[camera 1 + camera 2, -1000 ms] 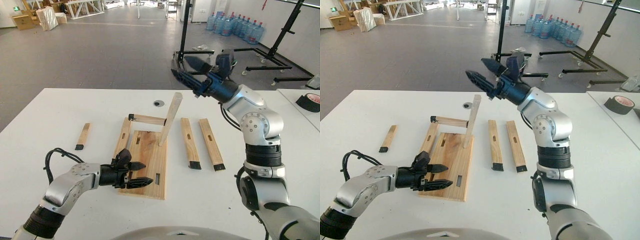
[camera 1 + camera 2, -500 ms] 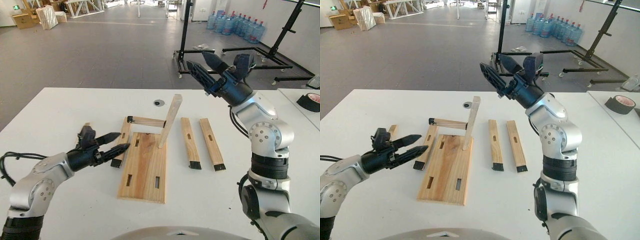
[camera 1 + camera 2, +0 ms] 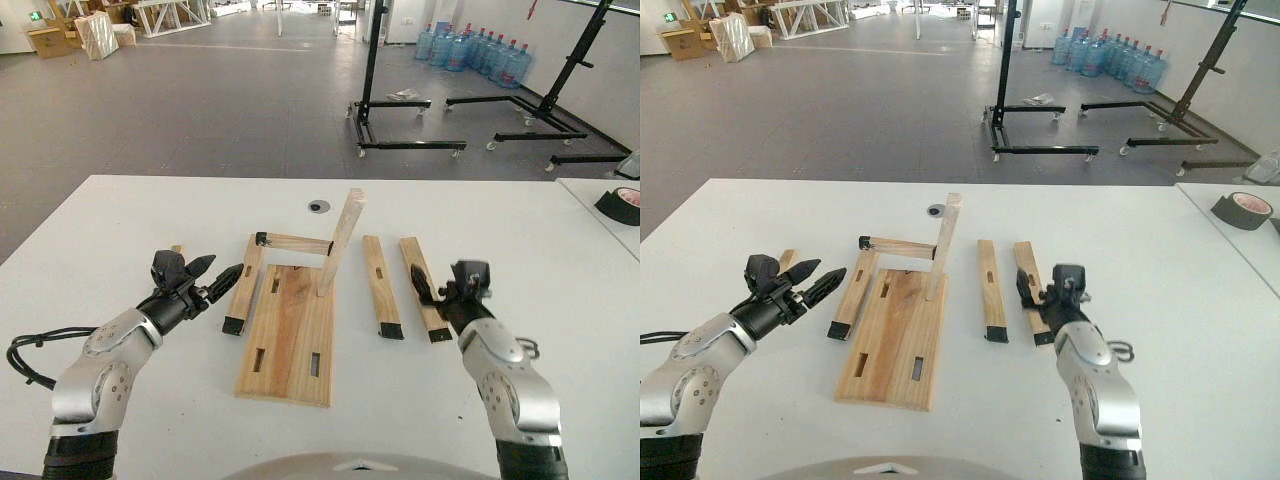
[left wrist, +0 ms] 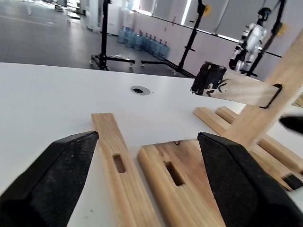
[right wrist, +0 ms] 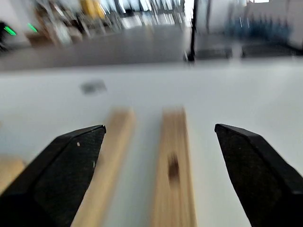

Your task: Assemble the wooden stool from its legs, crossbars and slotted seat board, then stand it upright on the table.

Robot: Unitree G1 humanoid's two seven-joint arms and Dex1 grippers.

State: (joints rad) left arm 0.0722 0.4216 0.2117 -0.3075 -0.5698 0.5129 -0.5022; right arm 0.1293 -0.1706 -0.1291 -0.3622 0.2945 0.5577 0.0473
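The slotted seat board [image 3: 289,335] is lying flat on the white table [image 3: 560,250] in the lower centre of the left eye view; an upright leg [image 3: 341,238] is standing tilted in a slot at the board's far right corner, and a crossbar [image 3: 297,240] is jutting from it toward the left, its black-tipped end hanging above the far end of a flat leg [image 3: 243,284]; this flat leg is lying just beside the board's left edge. Right of the board, a middle leg [image 3: 381,284] and a rightmost leg [image 3: 424,288] are lying side by side, slightly apart. A short wooden piece [image 3: 787,259] is peeking out behind the left arm at centre left.

The left gripper [image 3: 216,269] is hovering low at centre left, tips pointing at the flat leg; in the left wrist view its fingers [image 4: 52,179] are spreading wide, with the flat leg and the near edge of the seat board lying between them; it is gripping nothing, and no contact is showing.

The right gripper [image 5: 160,127] is sitting low at centre right, over the near half of the rightmost leg; its fingers [image 5: 66,165] are also gaping wide, with the rightmost leg running between them and the middle leg close to one finger; whether a fingertip is touching the wood I cannot tell.

A cable port [image 3: 318,206] is sitting in the table at upper centre; a tape roll [image 3: 620,203] is resting at the right edge.
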